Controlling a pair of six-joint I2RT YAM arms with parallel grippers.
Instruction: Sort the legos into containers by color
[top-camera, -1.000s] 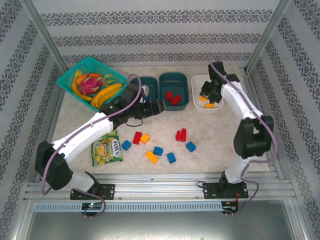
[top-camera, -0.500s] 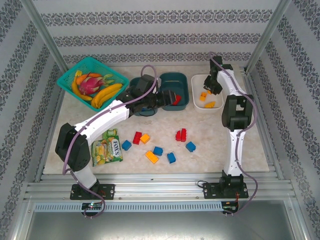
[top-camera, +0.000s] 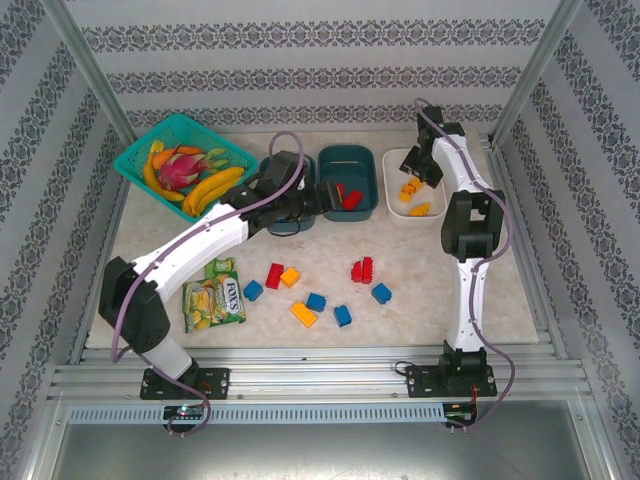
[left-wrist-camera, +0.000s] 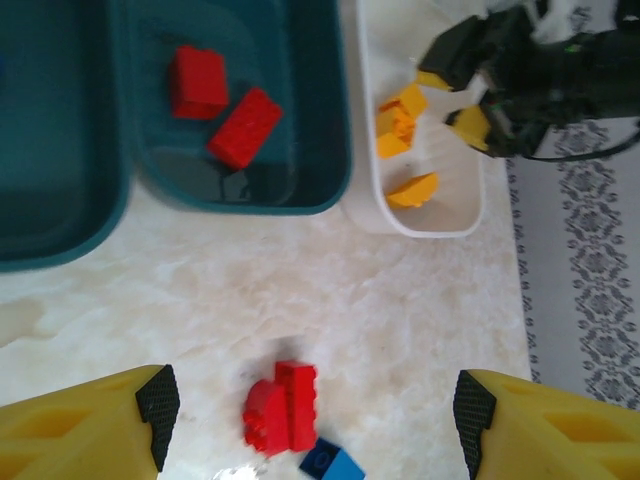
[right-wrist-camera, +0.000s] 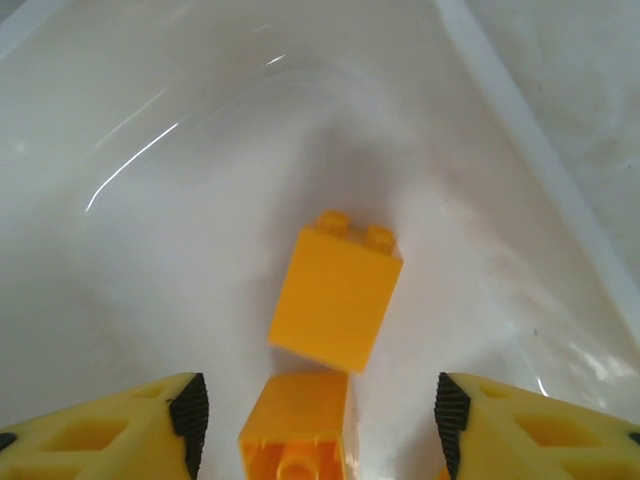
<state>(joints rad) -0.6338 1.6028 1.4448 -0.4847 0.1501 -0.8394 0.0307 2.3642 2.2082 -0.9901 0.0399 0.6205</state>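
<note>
your left gripper (left-wrist-camera: 314, 412) slid slightly left by the middle teal tub (left-wrist-camera: 300, 60) — fingers spread, empty. right gripper (right-wrist-camera: 320, 415) spread too, over orange bricks (right-wrist-camera: 335, 297) in the white tub (right-wrist-camera: 200, 150).

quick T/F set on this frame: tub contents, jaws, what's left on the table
1. The white tub holds orange bricks. True.
2. The middle teal tub holds blue bricks. False: it holds red bricks.
3. The left gripper has its jaws shut on a red brick. False: the jaws stand open and empty.
4. The right gripper hangs over the white tub, jaws open. True.
5. Every brick is already in a tub. False: red, blue and orange loose bricks lie on the table.
</note>
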